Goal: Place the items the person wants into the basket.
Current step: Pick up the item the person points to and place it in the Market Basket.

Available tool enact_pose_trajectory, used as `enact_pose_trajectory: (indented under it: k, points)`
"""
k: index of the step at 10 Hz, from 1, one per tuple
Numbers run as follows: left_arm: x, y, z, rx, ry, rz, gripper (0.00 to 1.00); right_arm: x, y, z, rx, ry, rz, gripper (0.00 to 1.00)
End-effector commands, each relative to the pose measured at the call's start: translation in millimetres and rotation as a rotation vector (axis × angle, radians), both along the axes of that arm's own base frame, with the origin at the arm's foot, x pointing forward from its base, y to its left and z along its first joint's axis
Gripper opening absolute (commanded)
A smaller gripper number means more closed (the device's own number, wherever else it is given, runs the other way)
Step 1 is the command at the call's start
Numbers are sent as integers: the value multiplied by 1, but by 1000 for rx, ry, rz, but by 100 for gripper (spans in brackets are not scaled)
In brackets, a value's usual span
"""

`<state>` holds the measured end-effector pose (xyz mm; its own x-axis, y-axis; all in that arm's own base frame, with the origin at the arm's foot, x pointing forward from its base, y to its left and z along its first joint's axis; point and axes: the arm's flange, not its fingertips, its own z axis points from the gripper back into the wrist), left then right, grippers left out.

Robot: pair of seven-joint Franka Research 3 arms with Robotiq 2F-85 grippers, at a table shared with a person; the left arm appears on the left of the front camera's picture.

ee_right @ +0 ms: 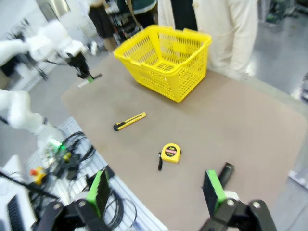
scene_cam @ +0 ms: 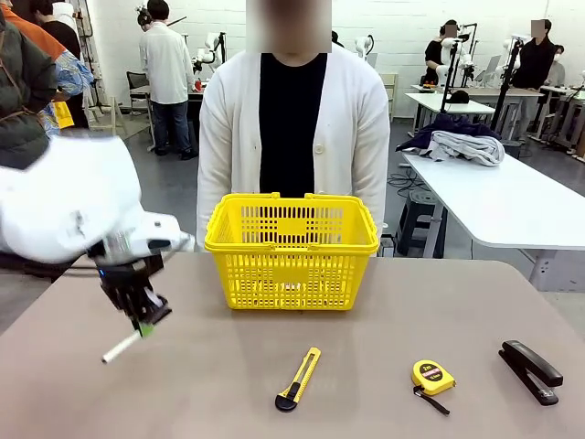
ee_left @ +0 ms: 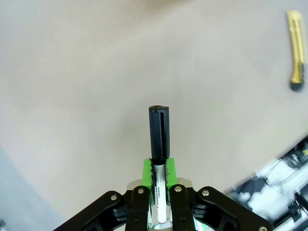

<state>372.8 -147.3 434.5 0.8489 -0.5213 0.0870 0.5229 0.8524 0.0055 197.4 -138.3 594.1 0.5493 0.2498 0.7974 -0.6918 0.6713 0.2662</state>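
My left gripper (scene_cam: 142, 315) hangs above the table's left side, shut on the white marker (scene_cam: 120, 347). The marker's black cap (ee_left: 159, 131) sticks out past the green pads (ee_left: 147, 169) in the left wrist view. The yellow basket (scene_cam: 291, 251) stands at the table's far middle, in front of the person (scene_cam: 292, 119) in a white cardigan. The black stapler (scene_cam: 530, 358) lies at the near right. My right gripper (ee_right: 155, 192) is open, high over the near right edge, with the stapler (ee_right: 226, 171) just beyond one finger. The slim black pen is out of view.
A yellow-and-black utility knife (scene_cam: 299, 378) lies at the near middle, and a round yellow tape measure (scene_cam: 431, 376) sits between it and the stapler. Cables lie beside the near table edge (ee_right: 77, 144). Bare tabletop lies between the basket and the tools.
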Motion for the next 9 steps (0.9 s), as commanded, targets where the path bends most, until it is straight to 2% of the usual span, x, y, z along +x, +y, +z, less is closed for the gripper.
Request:
enact_pose_trajectory:
  k: [1,2,4,7,9]
  points:
    - [-3,17,79,-61,58,-78,0,2,1,-1,13,-9,18,100]
    - [-6,18,103,-78,62,-93,0,2,1,-1,13,-9,18,100]
    - [-11,14,129,-77,51,-111,0,2,1,-1,13,-9,18,100]
    - [-23,11,138,-66,49,-125,0,2,1,-1,13,-9,18,100]
    - [-18,15,140,-57,40,-106,0,2,1,-1,13,-9,18,100]
